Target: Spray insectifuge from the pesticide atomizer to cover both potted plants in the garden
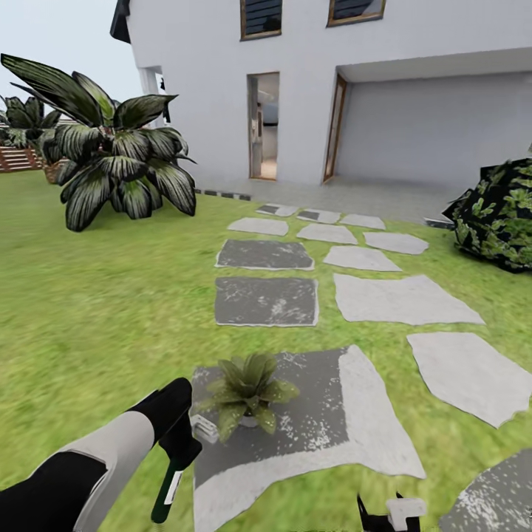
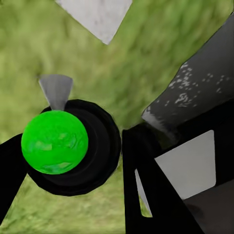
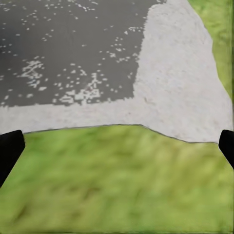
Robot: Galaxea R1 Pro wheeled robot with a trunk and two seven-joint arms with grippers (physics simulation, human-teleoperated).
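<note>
Left hand (image 1: 179, 451) is clamped on the pesticide atomizer (image 1: 168, 484): dark body hangs down below the fingers. Nozzle sits over grass, not beside the potted plant's leaves. Left wrist view shows the atomizer's green top (image 2: 54, 141) inside a black ring, a dark finger (image 2: 151, 195) right next to it, so the grip is on the body.

Plant sits in a small grey pot on a dark stepping stone (image 1: 325, 414) in the garden lawn (image 1: 89, 310). More than one potted plant is in frame here.

Left arm reaches forward and low from the robot's left, forearm angled toward the stone. Right hand (image 3: 117, 146) is spread wide with nothing in it, fingertips at the frame edges, hovering over grass at the stone's pale rim
</note>
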